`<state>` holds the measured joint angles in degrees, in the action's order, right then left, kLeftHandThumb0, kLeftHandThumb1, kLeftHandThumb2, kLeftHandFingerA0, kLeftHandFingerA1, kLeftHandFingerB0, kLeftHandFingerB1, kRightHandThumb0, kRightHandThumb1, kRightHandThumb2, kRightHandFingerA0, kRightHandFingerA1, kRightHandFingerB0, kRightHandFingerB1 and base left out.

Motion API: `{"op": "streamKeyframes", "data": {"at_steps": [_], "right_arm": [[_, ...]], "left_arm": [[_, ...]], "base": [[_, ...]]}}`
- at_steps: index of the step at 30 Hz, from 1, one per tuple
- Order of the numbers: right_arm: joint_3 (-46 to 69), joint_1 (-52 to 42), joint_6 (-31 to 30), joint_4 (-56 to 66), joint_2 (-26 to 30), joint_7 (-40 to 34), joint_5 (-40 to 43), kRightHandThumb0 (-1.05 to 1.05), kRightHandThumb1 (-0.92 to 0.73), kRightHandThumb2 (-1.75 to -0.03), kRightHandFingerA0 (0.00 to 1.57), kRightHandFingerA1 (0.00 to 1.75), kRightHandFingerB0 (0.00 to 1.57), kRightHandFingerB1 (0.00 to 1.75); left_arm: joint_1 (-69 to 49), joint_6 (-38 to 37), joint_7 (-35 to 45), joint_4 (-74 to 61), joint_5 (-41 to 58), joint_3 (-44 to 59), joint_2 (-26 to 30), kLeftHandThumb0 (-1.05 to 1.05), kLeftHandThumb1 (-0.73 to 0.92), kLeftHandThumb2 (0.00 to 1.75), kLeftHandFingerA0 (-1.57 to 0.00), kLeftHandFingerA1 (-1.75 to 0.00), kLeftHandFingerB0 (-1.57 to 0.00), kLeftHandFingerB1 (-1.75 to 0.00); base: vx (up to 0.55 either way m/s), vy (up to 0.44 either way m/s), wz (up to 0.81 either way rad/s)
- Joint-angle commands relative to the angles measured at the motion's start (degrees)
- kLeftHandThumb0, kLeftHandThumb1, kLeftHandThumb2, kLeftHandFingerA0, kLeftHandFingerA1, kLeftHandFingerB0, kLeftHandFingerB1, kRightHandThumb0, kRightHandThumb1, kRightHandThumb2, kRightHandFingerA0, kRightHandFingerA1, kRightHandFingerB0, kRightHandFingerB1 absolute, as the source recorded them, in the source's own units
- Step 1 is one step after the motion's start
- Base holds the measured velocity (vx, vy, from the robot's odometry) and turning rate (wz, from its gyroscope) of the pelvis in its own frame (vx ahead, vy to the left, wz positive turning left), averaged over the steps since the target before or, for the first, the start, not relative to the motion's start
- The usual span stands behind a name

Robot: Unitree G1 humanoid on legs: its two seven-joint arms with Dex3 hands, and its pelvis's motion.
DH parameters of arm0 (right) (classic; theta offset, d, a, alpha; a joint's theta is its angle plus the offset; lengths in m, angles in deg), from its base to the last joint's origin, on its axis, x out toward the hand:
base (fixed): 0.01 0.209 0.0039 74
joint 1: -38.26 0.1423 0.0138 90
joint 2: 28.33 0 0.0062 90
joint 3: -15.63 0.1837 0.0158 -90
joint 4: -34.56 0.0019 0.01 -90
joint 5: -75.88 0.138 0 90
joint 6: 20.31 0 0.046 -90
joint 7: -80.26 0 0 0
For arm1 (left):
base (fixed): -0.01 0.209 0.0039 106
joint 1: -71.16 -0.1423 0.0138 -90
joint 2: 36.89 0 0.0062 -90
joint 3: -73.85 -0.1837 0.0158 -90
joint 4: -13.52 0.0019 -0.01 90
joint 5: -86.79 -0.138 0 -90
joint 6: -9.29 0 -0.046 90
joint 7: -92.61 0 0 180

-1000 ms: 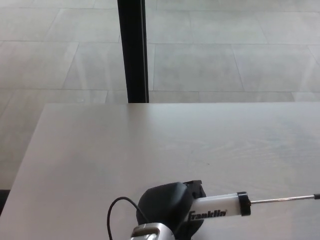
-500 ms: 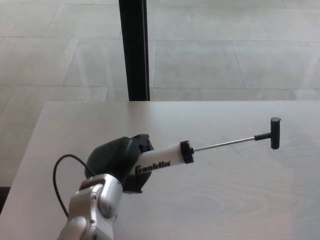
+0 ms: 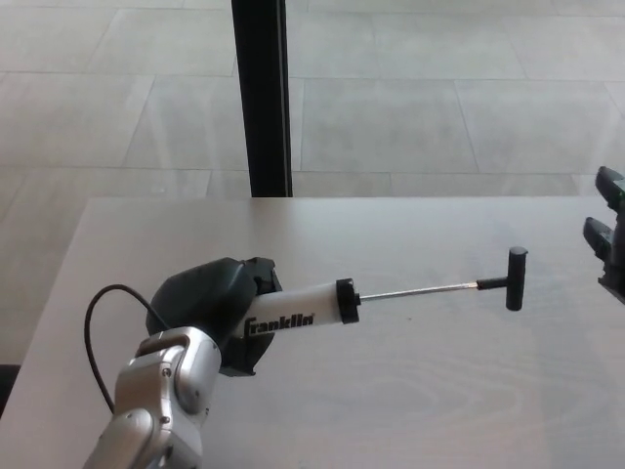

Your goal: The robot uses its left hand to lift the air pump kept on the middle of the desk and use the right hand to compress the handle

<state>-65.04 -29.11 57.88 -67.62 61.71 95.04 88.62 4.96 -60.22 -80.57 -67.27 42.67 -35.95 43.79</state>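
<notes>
My left hand (image 3: 217, 311) is shut on the white barrel of the air pump (image 3: 298, 316), which carries black "Franklin" lettering and is held above the pale desk (image 3: 391, 410). The pump points to the right. Its thin metal rod is drawn out and ends in a black T-handle (image 3: 516, 278). My right hand (image 3: 609, 239) shows at the right edge of the picture, fingers apart, a short way to the right of the handle and not touching it.
A black cable (image 3: 103, 322) loops off my left wrist. Beyond the desk's far edge stands a black vertical post (image 3: 262, 98) on a grey tiled floor (image 3: 439, 107).
The left hand has shifted the pump slightly left and levelled it; a second ago it was low at the picture's bottom. The right hand has come into view at the right edge.
</notes>
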Motion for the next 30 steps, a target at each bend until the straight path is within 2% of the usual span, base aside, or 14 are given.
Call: {"op": "streamKeyframes", "data": {"at_steps": [1, 6, 7, 9, 10, 11, 12, 13, 14, 17, 18, 26, 27, 30], "right_arm": [[-2.00, 2.73, -2.18, 1.34, -1.30, 1.50, 0.72, -1.04, -0.92, -1.00, 0.00, 0.00, 0.00, 0.00], [-3.03, 3.43, -3.62, 1.99, -3.37, -0.13, 0.37, -1.04, -0.92, -0.96, 0.00, 0.00, 0.00, 0.00], [-3.39, 3.30, -3.73, 2.31, -3.86, -0.70, -0.08, -1.04, -0.92, -1.01, 0.00, 0.00, 0.00, 0.00], [-3.54, 3.40, -5.18, 3.00, -5.34, -2.83, -0.39, -1.05, -0.92, -0.94, 0.00, 0.00, 0.00, 0.00], [-3.51, 3.56, -6.19, 3.22, -5.84, -3.21, -0.12, -1.04, -0.92, -0.97, 0.00, 0.00, 0.00, 0.00], [-3.22, 3.29, -6.28, 3.57, -7.30, -3.99, 0.53, -1.03, -0.92, -0.95, 0.00, 0.00, 0.00, 0.00], [-3.03, 3.14, -6.19, 3.68, -7.86, -4.25, 0.73, -1.03, -0.92, -0.95, 0.00, 0.00, 0.00, 0.00], [-2.89, 2.81, -6.27, 3.72, -8.69, -4.59, 0.86, -1.05, -0.92, -1.37, 0.00, 0.13, 0.00, 0.00], [-2.61, 2.63, -6.71, 3.84, -9.48, -4.71, 1.35, -1.03, -0.92, -1.03, 0.00, 0.00, 0.00, 0.00], [-2.13, 1.98, -6.64, 4.11, -11.25, -5.45, 1.51, -1.03, -0.92, -1.01, 0.00, 0.00, 0.00, 0.00], [-1.98, 1.87, -6.55, 4.12, -11.61, -5.70, 1.58, -1.03, -0.92, -1.00, 0.00, 0.00, 0.00, 0.00], [-1.41, 1.03, -6.44, 4.24, -13.57, -6.71, 1.21, -1.02, -0.92, -1.02, 0.00, 0.00, 0.00, 0.00], [-1.17, 1.59, -7.02, 4.02, -14.01, -7.29, 1.46, -1.05, -0.92, -1.37, 0.00, 0.10, 0.00, 0.00], [-0.79, 2.78, -7.14, 3.39, -14.69, -7.79, 1.76, -1.05, -0.92, -1.36, 0.00, 0.08, 0.00, 0.00]], "left_arm": [[0.38, 1.14, -0.52, 0.51, 0.27, -0.32, 0.85, -0.18, 0.52, 1.21, -0.92, -1.75, -0.78, -1.43], [1.22, 1.39, -1.48, 1.25, 0.51, 0.05, 0.37, -0.19, 0.51, 1.19, -0.91, -1.75, -0.78, -1.46], [1.08, 1.23, -2.32, 1.07, 0.87, 0.54, -0.01, -0.24, 0.51, 1.15, -1.19, -1.39, -0.92, -1.18], [1.30, 1.25, -2.77, 0.81, 1.60, 1.40, -0.55, -0.24, 0.50, 1.17, -1.23, -1.43, -0.96, -1.24], [1.43, 1.62, -2.68, 0.66, 1.91, 1.81, -0.83, -0.17, 0.54, 1.15, -0.94, -1.75, -0.79, -1.47], [1.67, 1.82, -2.79, 0.23, 2.42, 2.48, -1.22, -0.26, 0.56, 1.14, -1.21, -1.39, -0.88, -1.13], [1.79, 1.81, -2.86, 0.18, 2.55, 2.71, -1.39, -0.26, 0.56, 1.14, -1.21, -1.39, -0.88, -1.13], [2.10, 2.12, -3.09, 0.01, 2.77, 3.18, -1.91, -0.25, 0.56, 1.14, -1.23, -1.38, -0.86, -1.09], [2.34, 1.96, -3.20, -0.16, 2.83, 3.42, -2.00, -0.25, 0.56, 1.14, -1.21, -1.38, -0.86, -1.09], [2.85, 2.51, -3.15, -0.13, 2.72, 3.78, -2.46, -0.27, 0.56, 1.13, -1.22, -1.41, -0.91, -1.20], [2.90, 2.62, -3.23, -0.17, 2.57, 3.72, -2.50, -0.20, 0.60, 1.02, -0.94, -1.75, -0.77, -1.39], [3.67, 3.12, -3.79, 0.56, 3.43, 4.16, -2.87, -0.18, 0.62, 0.98, -0.91, -1.75, -0.79, -1.25], [3.77, 3.50, -3.64, 0.59, 3.40, 4.10, -2.90, -0.18, 0.61, 0.99, -0.89, -1.75, -0.76, -1.33], [3.75, 3.66, -4.03, 0.93, 3.25, 3.65, -3.14, -0.17, 0.57, 1.07, -0.90, -1.75, -0.78, -1.34]], "base": [[0.00, 0.000, 0.00], [0.00, 0.000, 0.00], [0.00, 0.000, 0.00], [0.00, 0.000, 0.00], [0.00, 0.000, 0.00], [0.00, 0.000, 0.00], [0.00, 0.000, 0.00], [0.00, 0.000, 0.00], [0.00, 0.000, 0.00], [0.00, 0.000, 0.00], [0.00, 0.000, 0.00], [0.00, 0.000, 0.00], [0.00, 0.000, 0.00], [0.00, 0.000, 0.00]]}}
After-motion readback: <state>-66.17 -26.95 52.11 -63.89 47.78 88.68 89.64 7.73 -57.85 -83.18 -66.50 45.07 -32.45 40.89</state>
